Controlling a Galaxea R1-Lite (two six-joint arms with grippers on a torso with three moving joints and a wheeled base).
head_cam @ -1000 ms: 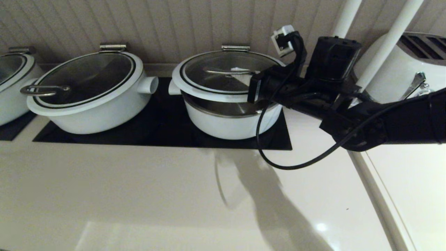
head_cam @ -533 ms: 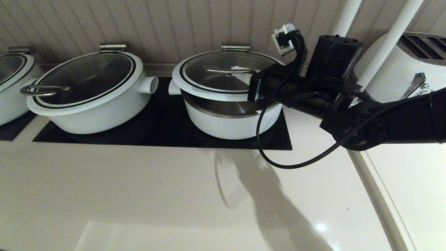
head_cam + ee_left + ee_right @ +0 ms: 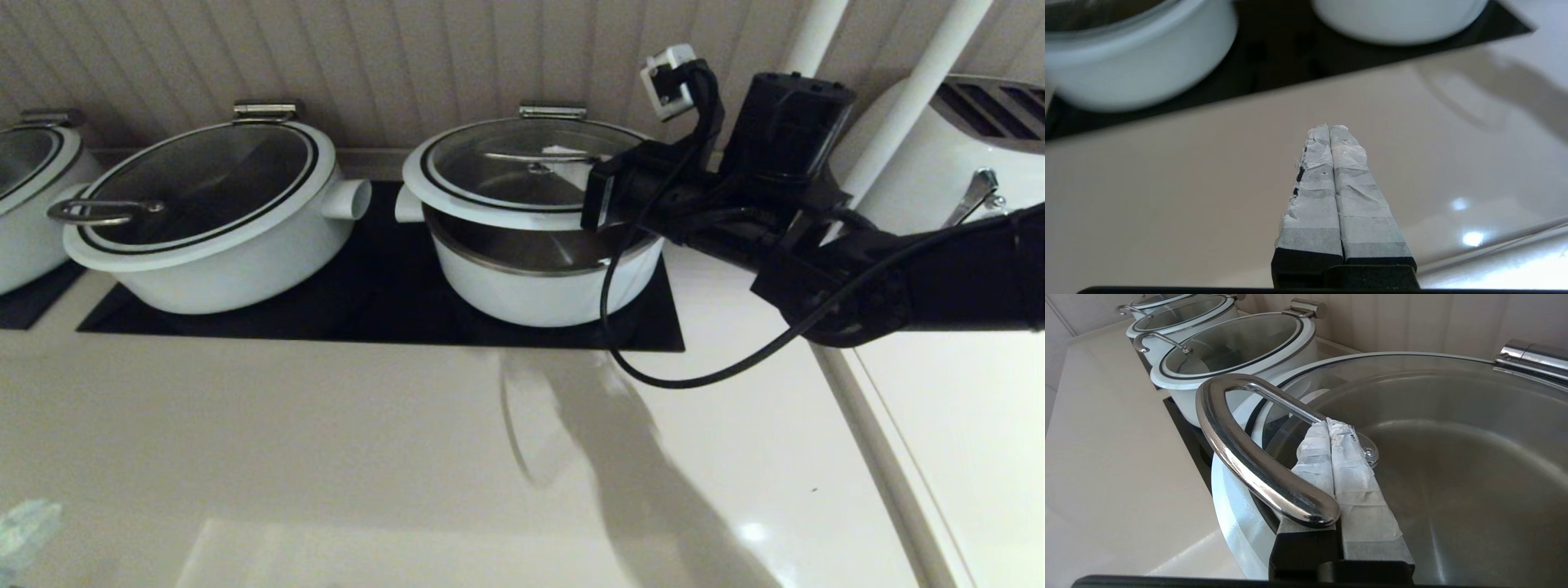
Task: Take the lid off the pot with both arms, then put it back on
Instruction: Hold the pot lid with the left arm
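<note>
Lid is tilted up off the pot, hinged at the back; right gripper, fingers pressed together, hooks under its handle for leverage. Left gripper, pressed together and empty, hangs over the counter.

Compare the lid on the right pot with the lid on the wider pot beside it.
The right lid is tilted up at the front, showing the pot's steel liner; the wider lid sits shut. The right claw is shut through the right lid's handle; nothing touches the wider lid's handle. Both are glass with white rims.
</note>
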